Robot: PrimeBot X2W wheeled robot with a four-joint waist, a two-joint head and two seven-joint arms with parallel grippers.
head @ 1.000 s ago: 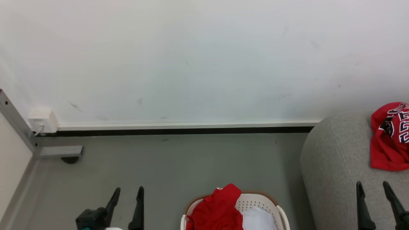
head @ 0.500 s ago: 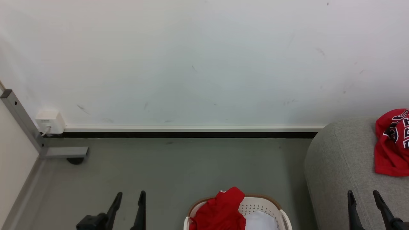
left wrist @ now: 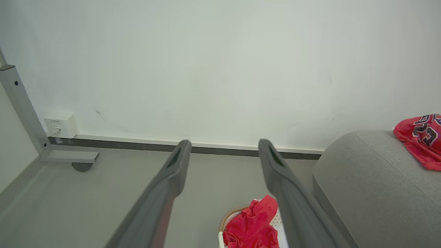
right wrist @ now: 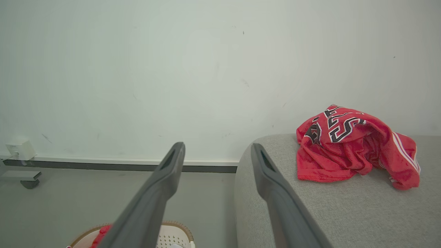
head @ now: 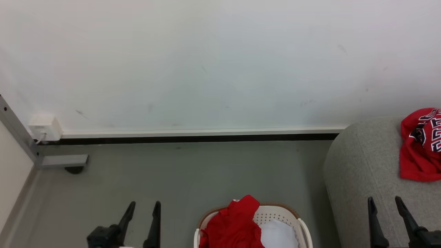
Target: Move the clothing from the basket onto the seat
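R tool (head: pixel 384 199) has edged from jersey (head: pixel 418 151) on sofa (head: pixel 361 165) toward basket (head: pixel 293 213); L tool (head: pixel 144 204) & R both wide, empty; red garment (head: pixel 234 224) inside, prob. next.

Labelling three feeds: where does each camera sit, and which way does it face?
Head view: on the head, facing forward and down at basket and sofa; left gripper, right gripper along the bottom.
Left wrist view: on that wrist, facing the wall along its open fingers.
Right wrist view: on that wrist, facing wall and sofa along its open fingers.
Shared: all show the jersey on the sofa.
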